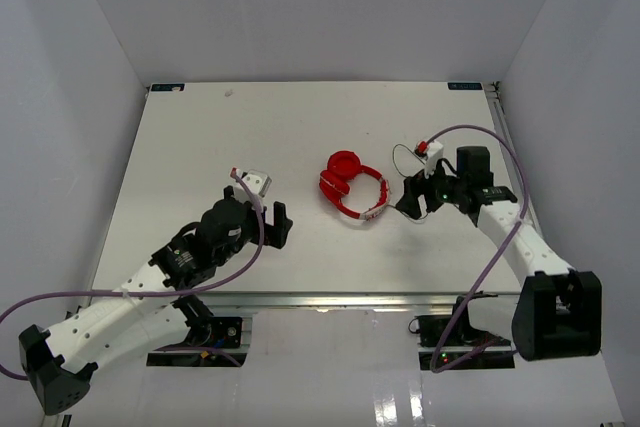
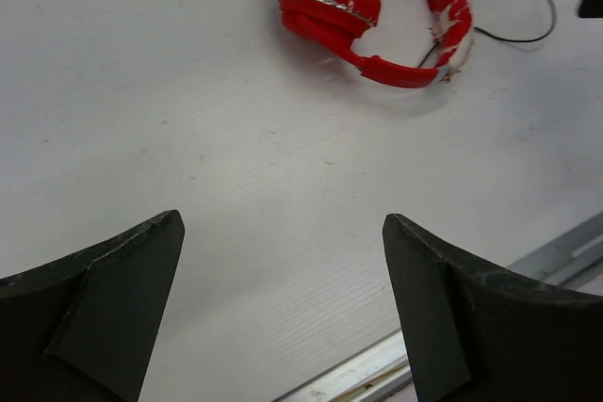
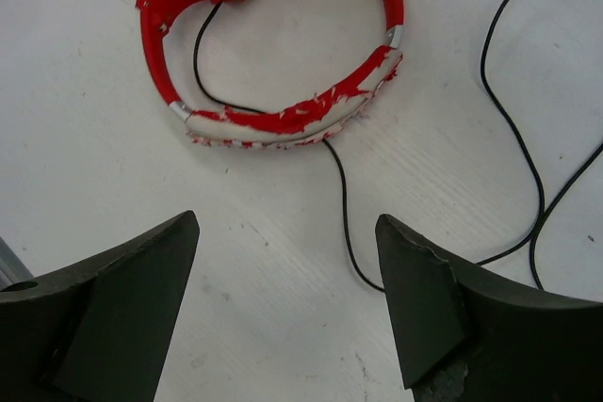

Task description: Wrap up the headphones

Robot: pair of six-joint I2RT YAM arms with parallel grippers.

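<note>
On the white table (image 1: 200, 147), the left gripper (image 2: 283, 233) at nine o'clock gapes empty; red over-ear headphones (image 1: 352, 190) lie central. At three o'clock the right gripper (image 3: 287, 233), spread too, overhangs their thin dark cord (image 3: 344, 214), which could slip a shallow pinch.

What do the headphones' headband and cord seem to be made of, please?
The headband looks like red faux leather over a white base, judging by the flaking patches. The cord looks like thin, flexible black rubber or plastic, lying in loose curves.
</note>
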